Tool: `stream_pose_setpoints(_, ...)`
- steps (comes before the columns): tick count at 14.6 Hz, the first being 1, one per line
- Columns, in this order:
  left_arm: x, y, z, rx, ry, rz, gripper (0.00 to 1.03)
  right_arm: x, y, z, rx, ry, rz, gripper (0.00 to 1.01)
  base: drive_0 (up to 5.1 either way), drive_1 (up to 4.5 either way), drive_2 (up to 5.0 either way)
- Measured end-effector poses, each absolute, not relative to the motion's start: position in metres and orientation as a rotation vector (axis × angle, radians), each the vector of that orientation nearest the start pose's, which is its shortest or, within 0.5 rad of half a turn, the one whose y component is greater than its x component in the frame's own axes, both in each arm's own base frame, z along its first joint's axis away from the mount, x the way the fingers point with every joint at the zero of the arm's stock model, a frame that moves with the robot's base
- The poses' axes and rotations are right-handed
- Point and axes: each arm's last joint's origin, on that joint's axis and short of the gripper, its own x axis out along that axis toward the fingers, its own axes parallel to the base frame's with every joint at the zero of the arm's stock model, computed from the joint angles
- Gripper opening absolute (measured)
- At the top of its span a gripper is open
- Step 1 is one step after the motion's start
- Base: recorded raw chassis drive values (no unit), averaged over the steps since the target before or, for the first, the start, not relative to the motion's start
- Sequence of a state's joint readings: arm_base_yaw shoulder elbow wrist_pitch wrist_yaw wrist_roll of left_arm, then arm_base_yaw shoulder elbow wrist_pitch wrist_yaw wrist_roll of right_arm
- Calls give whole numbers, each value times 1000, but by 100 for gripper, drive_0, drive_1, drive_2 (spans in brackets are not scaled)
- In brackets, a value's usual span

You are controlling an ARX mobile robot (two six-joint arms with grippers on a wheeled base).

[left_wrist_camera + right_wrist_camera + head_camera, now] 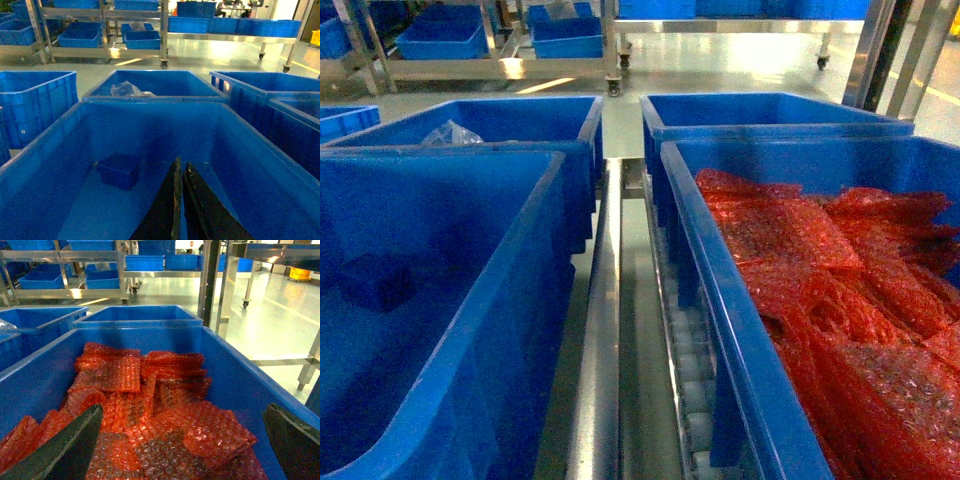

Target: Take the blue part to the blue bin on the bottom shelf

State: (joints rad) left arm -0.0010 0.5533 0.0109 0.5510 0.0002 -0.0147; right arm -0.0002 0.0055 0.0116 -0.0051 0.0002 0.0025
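A small dark blue part [119, 170] lies on the floor of the big blue bin [60, 145], near its far left side; the head view shows the blue part [375, 282] deep in the near left bin [545, 260]. My left gripper [181, 167] hangs inside that bin, right of the part and apart from it, shut with nothing between its black fingers. Over the right bin [240, 380], which is full of red bubble wrap [165, 405], my right gripper [184, 410] is open wide and empty. Neither gripper shows in the head view. The bins rest on the bottom shelf's white rollers [687, 375].
A steel divider rail [600, 350] runs between the two near bins. Behind them stand two more blue bins [520, 120], the left one holding a clear plastic bag [450, 133]. Racks with blue bins [445, 40] line the far side of the floor.
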Motion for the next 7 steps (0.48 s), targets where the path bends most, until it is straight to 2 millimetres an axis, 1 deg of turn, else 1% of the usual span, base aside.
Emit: stream_pose_setpoints(7,117,0,170,-15,-13,-1,2,97,0,167,2,-1,0,98,0,0,0)
